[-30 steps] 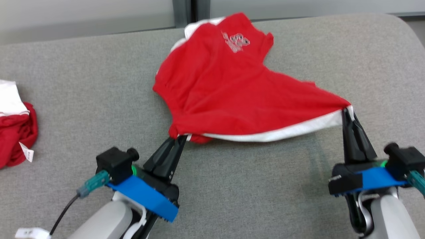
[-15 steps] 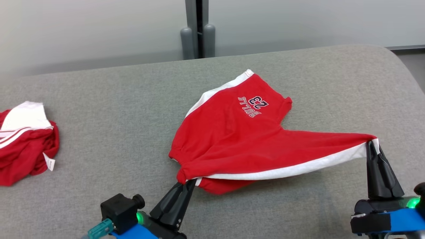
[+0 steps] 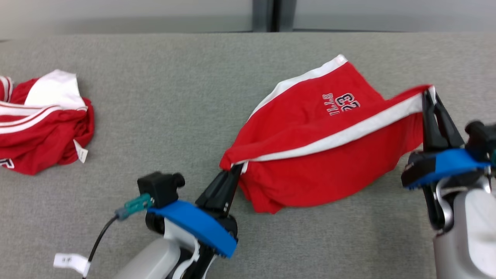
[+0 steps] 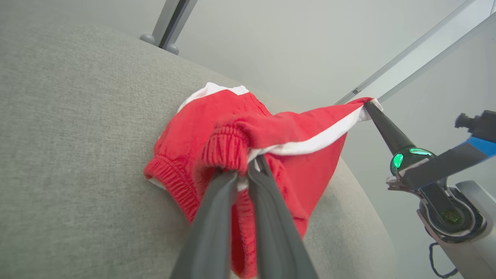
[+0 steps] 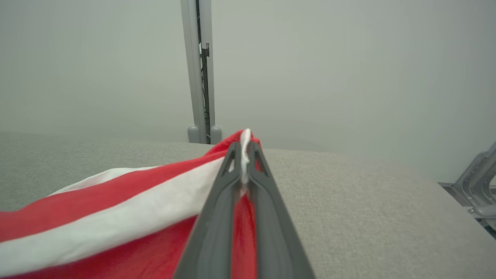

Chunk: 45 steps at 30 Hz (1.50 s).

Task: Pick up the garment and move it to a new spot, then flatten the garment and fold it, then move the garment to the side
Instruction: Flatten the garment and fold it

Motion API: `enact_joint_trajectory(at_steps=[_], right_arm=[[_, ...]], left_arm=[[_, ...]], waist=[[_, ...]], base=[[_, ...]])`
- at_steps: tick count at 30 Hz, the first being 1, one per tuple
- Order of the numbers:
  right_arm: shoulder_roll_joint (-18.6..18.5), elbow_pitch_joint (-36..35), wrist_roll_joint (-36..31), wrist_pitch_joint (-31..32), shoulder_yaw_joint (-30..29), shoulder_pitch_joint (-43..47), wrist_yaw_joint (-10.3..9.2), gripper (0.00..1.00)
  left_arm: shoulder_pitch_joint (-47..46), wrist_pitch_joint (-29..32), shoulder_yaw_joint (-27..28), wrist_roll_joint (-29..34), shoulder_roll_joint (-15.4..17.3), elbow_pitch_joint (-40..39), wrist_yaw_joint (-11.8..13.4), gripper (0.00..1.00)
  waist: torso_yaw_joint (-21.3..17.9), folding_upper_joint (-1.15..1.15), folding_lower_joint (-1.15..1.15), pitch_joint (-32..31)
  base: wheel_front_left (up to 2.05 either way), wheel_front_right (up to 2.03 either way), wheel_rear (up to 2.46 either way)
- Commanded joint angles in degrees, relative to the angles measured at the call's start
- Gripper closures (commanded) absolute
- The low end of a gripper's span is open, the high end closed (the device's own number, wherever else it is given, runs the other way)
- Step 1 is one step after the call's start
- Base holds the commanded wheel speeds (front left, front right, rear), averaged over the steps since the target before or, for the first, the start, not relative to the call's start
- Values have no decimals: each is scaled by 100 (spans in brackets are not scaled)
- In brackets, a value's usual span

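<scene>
The garment [image 3: 317,155] is a pair of red shorts with white side stripes and a "23" print, hanging partly lifted over the grey padded table [image 3: 174,97]. My left gripper [image 3: 234,167] is shut on its elastic waistband at the lower left. In the left wrist view the waistband [image 4: 226,149] bunches at my fingertips. My right gripper [image 3: 428,93] is shut on a white-striped corner, held higher at the right; the right wrist view shows that corner [image 5: 245,141] pinched between my fingers. The cloth sags between the two grips, its lower part touching the table.
A second red and white garment [image 3: 42,124] lies crumpled at the table's left edge. A grey post [image 3: 267,15] stands behind the table's far edge. The table's right end curves away beyond my right arm [image 3: 465,228].
The head camera has shifted. My right gripper has lifted its corner up and back, so the shorts now hang folded over with the lower half drooping. Both grips hold.
</scene>
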Motion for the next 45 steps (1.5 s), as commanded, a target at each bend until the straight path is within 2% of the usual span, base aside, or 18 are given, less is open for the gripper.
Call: enact_joint_trajectory(at_steps=[1,5,13,22,23,24,25,26,34,40,45], right_arm=[[-34,165,-135,39,-31,-311,1,100],[-168,804,-347,208,-20,-1091,1,100],[-337,2114,-560,419,-239,-2476,1,100],[-443,3252,-1078,409,-516,-3330,1,100],[-431,3354,-1126,400,-564,-3382,1,81],[-418,3454,-1165,408,-601,-3424,0,56],[-397,3536,-1180,365,-636,-3472,1,0],[-388,3612,-1205,321,-673,-3508,1,0],[-477,4249,-1082,58,-612,-3571,1,0],[-742,4643,-742,241,-221,-3382,1,0],[-1029,4925,-402,643,68,-3199,1,0]], left_arm=[[-272,46,20,7,-68,142,-50,100],[-699,169,83,-162,-411,574,-139,100],[-1408,217,135,-221,-869,1323,-286,100],[-1681,172,218,-426,-1144,1836,-476,100],[-1699,163,220,-437,-1166,1880,-477,100],[-1719,148,222,-439,-1184,1915,-484,77],[-1728,123,214,-431,-1197,1937,-493,31],[-1723,105,206,-417,-1207,1957,-501,0],[-1447,-175,68,7,-886,1920,-356,0],[-1096,-567,111,447,-459,1662,-39,0],[-727,-762,401,829,-118,1305,364,0]], waist=[[256,0,-1,263],[456,0,-1,528],[729,0,-1,976],[869,0,-1,1061],[871,0,-1,1058],[869,0,-1,1056],[863,0,-1,1053],[856,0,-1,1048],[729,0,-1,803],[681,0,-1,463],[769,0,-1,233]], base=[[0,0,0],[0,0,0],[0,0,0],[0,0,0],[0,0,0],[0,0,0],[0,0,0],[0,0,0],[0,0,0],[0,0,0],[0,0,0]])
